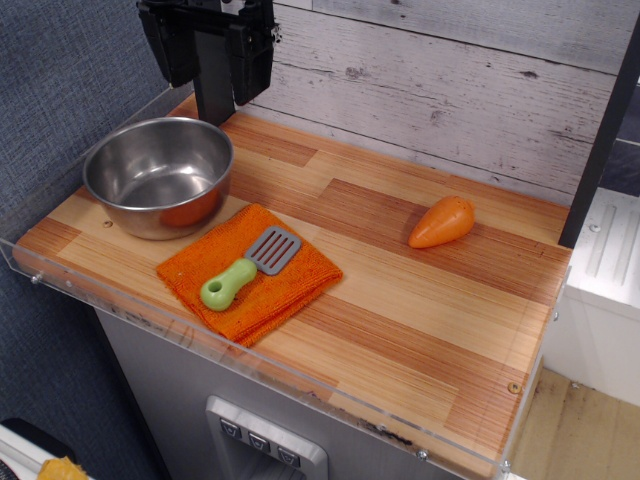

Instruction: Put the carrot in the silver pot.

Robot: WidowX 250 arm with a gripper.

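Carrot [442,222] right of centre on table [400,300]; silver pot [158,177] upper left, under pincer [208,50], which is wide open.

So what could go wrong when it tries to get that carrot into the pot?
The carrot is smooth, rounded and tapered, so it might slip or roll when pinched. It also lies far across the counter from the pot, so it could drop during that long carry. On the way, a low pass might snag the spatula on the cloth beside the pot.
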